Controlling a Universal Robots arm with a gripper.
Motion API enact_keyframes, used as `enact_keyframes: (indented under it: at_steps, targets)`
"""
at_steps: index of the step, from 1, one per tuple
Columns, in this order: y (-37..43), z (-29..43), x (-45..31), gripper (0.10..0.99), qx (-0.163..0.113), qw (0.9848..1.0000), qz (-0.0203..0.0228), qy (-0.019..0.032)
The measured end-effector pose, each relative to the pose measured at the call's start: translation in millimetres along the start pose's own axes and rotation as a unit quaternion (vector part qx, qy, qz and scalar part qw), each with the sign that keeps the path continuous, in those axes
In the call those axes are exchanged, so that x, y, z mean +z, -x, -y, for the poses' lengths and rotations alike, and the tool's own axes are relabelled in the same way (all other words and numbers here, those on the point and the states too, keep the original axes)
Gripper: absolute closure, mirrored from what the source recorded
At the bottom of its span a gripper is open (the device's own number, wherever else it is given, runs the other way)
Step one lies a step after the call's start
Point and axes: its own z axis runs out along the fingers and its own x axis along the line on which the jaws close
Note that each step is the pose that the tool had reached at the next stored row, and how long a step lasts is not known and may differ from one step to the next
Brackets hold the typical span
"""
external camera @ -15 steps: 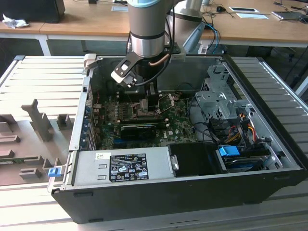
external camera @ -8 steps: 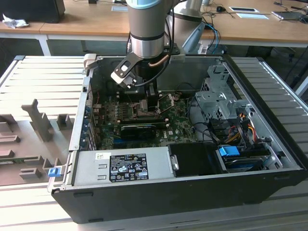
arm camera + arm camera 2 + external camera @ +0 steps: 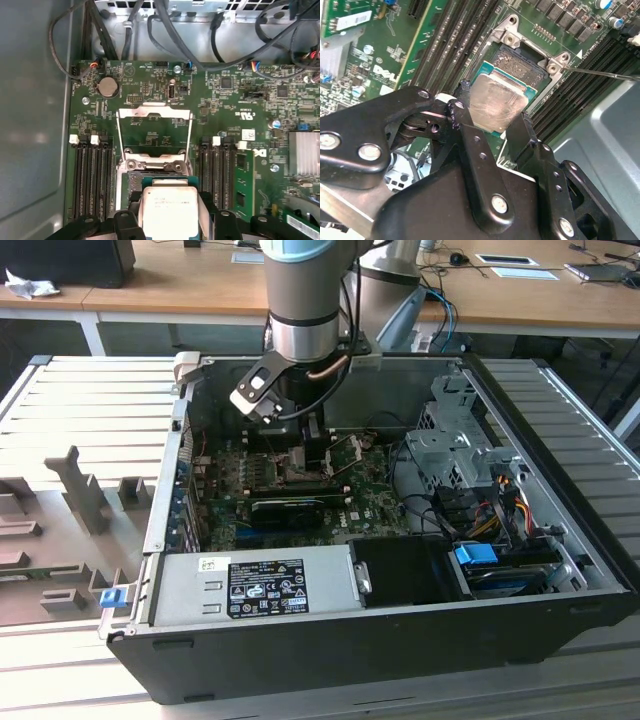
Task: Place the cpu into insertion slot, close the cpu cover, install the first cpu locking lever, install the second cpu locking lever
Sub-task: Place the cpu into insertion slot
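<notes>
Gripper (image 3: pixel 495 109): clamped on cpu (image 3: pixel 496 100), just above insertion slot (image 3: pixel 520 62)
cpu cover (image 3: pixel 155 112): open
Remaining: all four steps

1. You are working in a robotics lab: a robot arm (image 3: pixel 305 300) reaches into an open computer case (image 3: pixel 400 640).
2. The case sits on a ribbed metal bench (image 3: pixel 100 400) beside grey fixtures (image 3: pixel 85 490).
3. Behind it, wooden desks (image 3: pixel 180 290) carry cables (image 3: pixel 440 285).

Grey metal arm (image 3: pixel 303 335) w/ pale-blue band (image 3: pixel 300 248); black gripper (image 3: pixel 494 106) (matte), silver screws (image 3: pixel 499 202), copper-tone cable (image 3: pixel 330 365).
</notes>
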Motion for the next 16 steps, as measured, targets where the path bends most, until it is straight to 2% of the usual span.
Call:
enact_keyframes:
  at_steps: [2,6,12,14,16]
  targets:
    - [-3.1,1.4,7.8,0.557,0.000,1.0000,0.0000,0.0000]
    - [-9.5,8.6,13.6,0.557,0.000,1.0000,-0.0001,0.0000]
    - [-11.7,9.4,26.5,0.557,0.011,0.9999,0.0014,0.0002]
    - [-11.7,8.7,28.0,0.557,0.013,0.9999,0.0035,0.0001]
    - [-11.9,8.4,28.9,0.557,0.014,0.9999,0.0038,0.0002]
